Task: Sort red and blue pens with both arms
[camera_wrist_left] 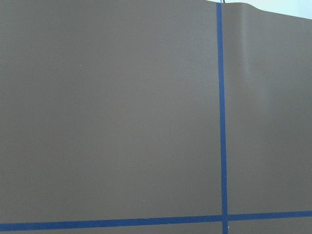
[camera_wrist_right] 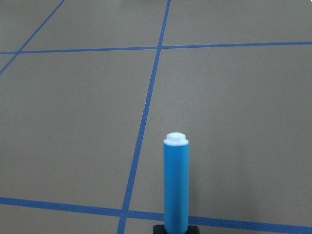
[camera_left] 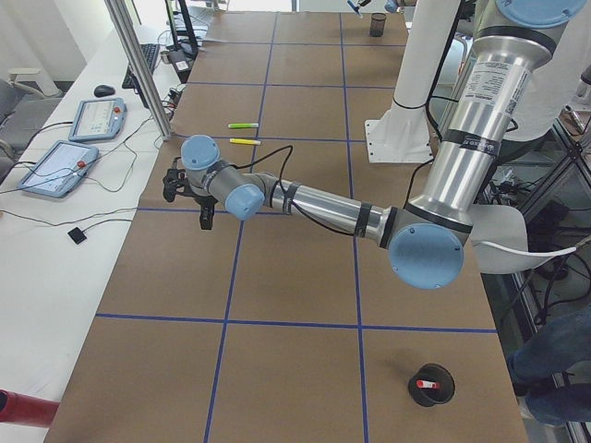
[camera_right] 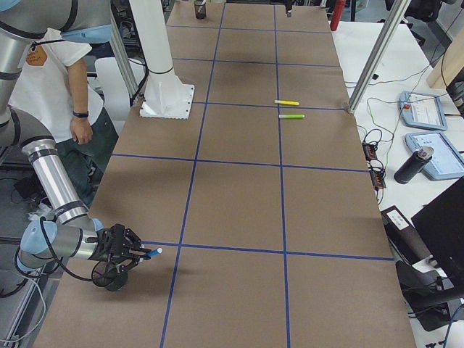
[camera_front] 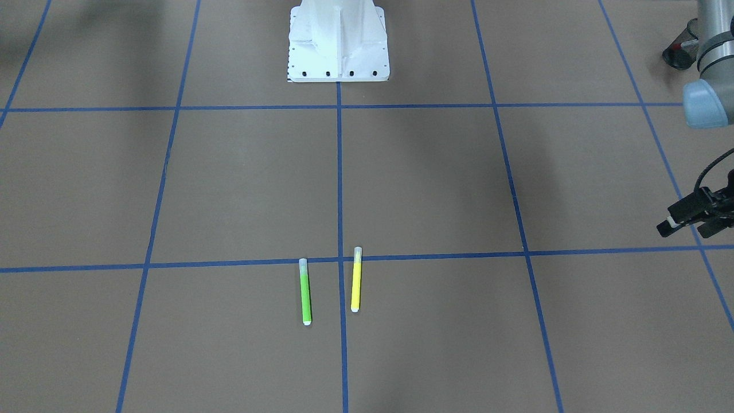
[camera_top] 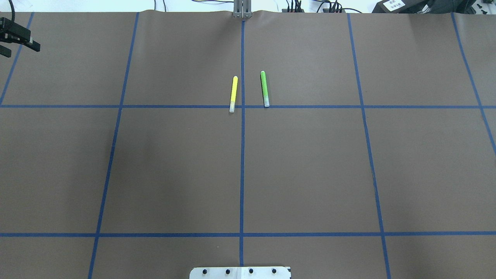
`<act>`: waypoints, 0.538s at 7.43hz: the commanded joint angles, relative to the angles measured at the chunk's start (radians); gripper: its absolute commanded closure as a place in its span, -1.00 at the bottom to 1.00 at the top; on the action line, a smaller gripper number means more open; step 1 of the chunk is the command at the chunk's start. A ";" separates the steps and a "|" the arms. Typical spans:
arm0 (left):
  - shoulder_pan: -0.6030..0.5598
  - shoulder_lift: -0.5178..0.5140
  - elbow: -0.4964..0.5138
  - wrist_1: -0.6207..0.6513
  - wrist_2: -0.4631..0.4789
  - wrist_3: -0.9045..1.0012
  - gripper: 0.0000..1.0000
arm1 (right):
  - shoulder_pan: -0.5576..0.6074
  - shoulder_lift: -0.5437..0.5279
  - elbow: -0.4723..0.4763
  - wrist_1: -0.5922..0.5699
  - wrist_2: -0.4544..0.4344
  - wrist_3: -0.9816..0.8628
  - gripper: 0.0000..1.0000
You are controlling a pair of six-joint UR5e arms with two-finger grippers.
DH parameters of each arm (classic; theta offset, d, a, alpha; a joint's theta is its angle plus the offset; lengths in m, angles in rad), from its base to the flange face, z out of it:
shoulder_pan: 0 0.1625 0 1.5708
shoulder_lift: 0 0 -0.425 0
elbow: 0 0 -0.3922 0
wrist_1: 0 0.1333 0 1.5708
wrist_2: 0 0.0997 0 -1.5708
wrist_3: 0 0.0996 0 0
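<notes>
Start at the right tool (camera_right: 136, 250). It is clenched on the blue pen (camera_wrist_right: 176, 187). The pen sticks straight out ahead of the fingers, roughly level and clear of the desk (camera_top: 174, 174), with its white end plug pointing away from the wrist. A black cup (camera_right: 112, 279) stands just below the tool, on its wrist side. You cannot tell from the views whether the cup touches the tool. Ahead of the pen tip you see only brown desk surface crossed by blue tape lines (camera_wrist_right: 146, 112).

Next, check the left tool (camera_front: 688, 221). Its fingers stand spread and grasp nothing, so treat it as released. It hangs above the desk, and its wrist view shows bare brown surface and tape directly beneath.

The red marker (camera_left: 426, 383) sits inside a second black cup (camera_left: 431, 395). This cup is well apart from the left tool, back past the arm's elbow on the robot's side of the desk.

Two other pens lie well apart from both tools, near the middle of the desk's length.
- The yellow pen (camera_top: 233, 94) lies on the left tool's side of the centre tape line.
- The green pen (camera_top: 264, 88) lies on the right tool's side of that line.
- They lie almost parallel, near each other and not touching, with each pale cap on or beside a cross line.

Farther off, the white pedestal (camera_front: 338, 51) stands at the robot's edge of the desk. A person in a white shirt (camera_right: 61, 69) stands just beside that edge.
</notes>
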 commanded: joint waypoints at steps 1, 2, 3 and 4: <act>0.001 0.001 -0.001 -0.003 0.000 -0.010 -0.96 | 0.012 -0.024 -0.005 0.000 -0.067 -0.035 1.00; 0.003 0.001 -0.002 -0.006 0.000 -0.016 -0.96 | 0.015 -0.027 -0.005 -0.002 -0.081 -0.035 1.00; 0.004 0.001 -0.007 -0.009 0.000 -0.031 -0.97 | 0.023 -0.030 -0.005 -0.002 -0.097 -0.033 1.00; 0.007 0.003 -0.010 -0.009 0.011 -0.040 -0.97 | 0.032 -0.030 0.004 -0.002 -0.127 -0.033 1.00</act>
